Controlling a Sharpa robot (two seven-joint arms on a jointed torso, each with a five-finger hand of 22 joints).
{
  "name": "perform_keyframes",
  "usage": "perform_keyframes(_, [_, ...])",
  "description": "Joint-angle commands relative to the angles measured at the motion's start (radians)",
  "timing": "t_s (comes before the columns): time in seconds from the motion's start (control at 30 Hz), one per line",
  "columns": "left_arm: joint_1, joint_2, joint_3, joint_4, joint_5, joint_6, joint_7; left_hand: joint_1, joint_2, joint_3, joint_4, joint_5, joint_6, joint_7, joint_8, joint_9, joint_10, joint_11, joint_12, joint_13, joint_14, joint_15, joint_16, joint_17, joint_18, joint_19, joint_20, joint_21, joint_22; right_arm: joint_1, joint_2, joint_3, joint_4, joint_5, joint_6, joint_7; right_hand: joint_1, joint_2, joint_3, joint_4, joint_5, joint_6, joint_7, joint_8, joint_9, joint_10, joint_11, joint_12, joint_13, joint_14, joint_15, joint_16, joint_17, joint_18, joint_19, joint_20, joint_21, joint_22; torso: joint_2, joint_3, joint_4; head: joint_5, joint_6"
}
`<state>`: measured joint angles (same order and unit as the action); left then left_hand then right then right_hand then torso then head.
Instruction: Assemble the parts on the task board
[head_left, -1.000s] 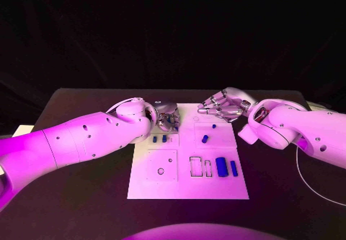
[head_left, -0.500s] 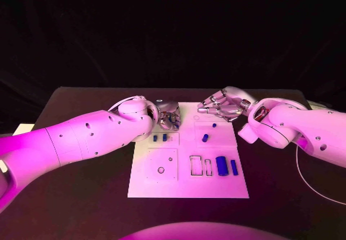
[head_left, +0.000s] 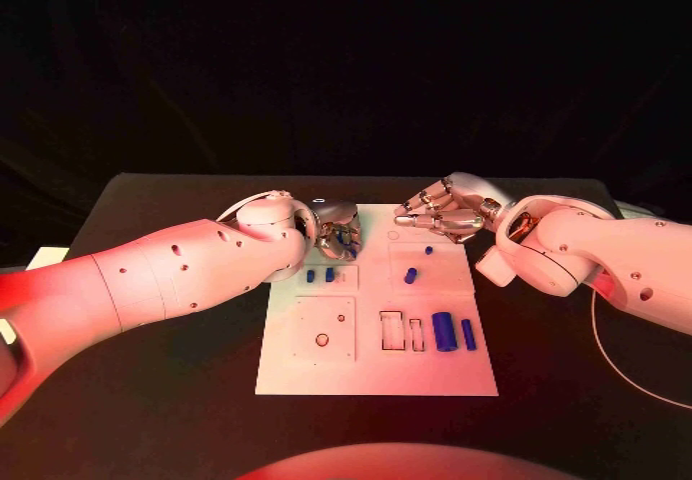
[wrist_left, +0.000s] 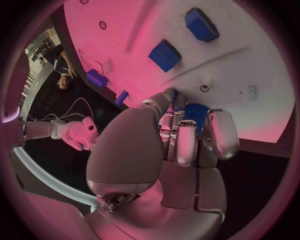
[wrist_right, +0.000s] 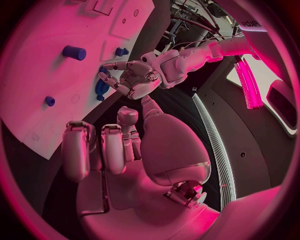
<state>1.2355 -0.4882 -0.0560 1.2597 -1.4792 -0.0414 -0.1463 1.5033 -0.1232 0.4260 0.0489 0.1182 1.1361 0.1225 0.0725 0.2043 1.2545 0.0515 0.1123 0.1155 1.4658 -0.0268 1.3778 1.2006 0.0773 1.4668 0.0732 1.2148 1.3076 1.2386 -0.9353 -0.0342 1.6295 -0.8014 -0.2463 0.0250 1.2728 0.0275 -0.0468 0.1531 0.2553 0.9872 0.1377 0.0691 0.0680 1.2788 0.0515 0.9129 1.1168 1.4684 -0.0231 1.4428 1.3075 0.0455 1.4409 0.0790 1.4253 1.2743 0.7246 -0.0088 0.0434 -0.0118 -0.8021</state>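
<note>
Two white robot arms meet over the far end of the white task board (head_left: 378, 370), which lies in the middle of a black table (head_left: 173, 400). The left hand (head_left: 335, 232) hangs over the board's far left corner, its fingers (wrist_left: 187, 142) curled around a blue part (wrist_left: 197, 112) and grasping it just above the board's surface. Counted across the board from the left in the head view, six more blue pieces can be made out: two small pegs (head_left: 319, 275) side by side near the left hand, one tilted peg (head_left: 411, 275) toward the board's middle, one tiny piece (head_left: 428, 251) beyond it close to the right hand, and two cylinders lying together at the board's near right, beside two outlined rectangular slots (head_left: 392, 331). The right hand (head_left: 447, 215) hovers over the board's far right corner, fingers (wrist_right: 78, 150) curled inward with nothing visible in them, apart from the board.
</note>
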Motion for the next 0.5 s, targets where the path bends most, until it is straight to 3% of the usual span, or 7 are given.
perform_keyframes(0.03, [-0.008, -0.002, -0.004, 0.004, 0.014, 0.009, 0.005, -0.014, -0.003, 0.011, -0.001, 0.005, 0.003, 0.004, -0.005, -0.004, 0.005, 0.004, -0.01, -0.002, 0.037, 0.0, -0.002, -0.002, -0.01, 0.031, -0.002, 0.008, 0.084, -0.001, 0.002, 0.0, 0.001, -0.003, 0.013, 0.007, 0.007, 0.002, 0.001, -0.006, 0.005, 0.004, 0.003, 0.001, 0.002, -0.003, 0.001, 0.004, 0.001, 0.061, 0.0, -0.003, 0.074, 0.017, -0.006, 0.002, -0.006, 0.0, 0.0, -0.0002, -0.0005, 0.0, 0.003])
perform_keyframes(0.3, [-0.011, -0.032, 0.007, 0.041, 0.06, -0.06, 0.02, -0.029, -0.009, 0.031, -0.012, 0.018, 0.005, 0.009, -0.006, -0.011, 0.009, 0.008, -0.021, -0.003, 0.036, 0.003, -0.002, -0.008, -0.01, 0.031, 0.0, 0.012, 0.088, -0.001, 0.004, 0.0, -0.001, -0.003, 0.012, 0.007, 0.007, 0.002, 0.001, -0.006, 0.005, 0.004, 0.003, 0.001, 0.002, -0.003, 0.001, 0.004, 0.001, 0.061, -0.001, -0.003, 0.074, 0.017, -0.006, 0.002, -0.006, 0.0, 0.0, -0.0001, -0.0002, 0.0, 0.005])
perform_keyframes(0.5, [-0.01, -0.076, 0.028, 0.087, 0.091, -0.085, 0.019, -0.033, -0.012, 0.038, -0.016, 0.021, 0.006, 0.01, -0.006, -0.013, 0.01, 0.009, -0.025, -0.004, 0.036, 0.003, -0.001, -0.009, -0.01, 0.03, 0.001, 0.012, 0.088, -0.001, 0.003, 0.0, -0.002, -0.003, 0.011, 0.007, 0.008, 0.002, 0.001, -0.006, 0.005, 0.004, 0.003, 0.001, 0.002, -0.003, 0.001, 0.004, 0.0, 0.061, -0.001, -0.003, 0.074, 0.017, -0.006, 0.002, -0.006, -0.001, -0.002, 0.0005, 0.0022, -0.001, 0.01])
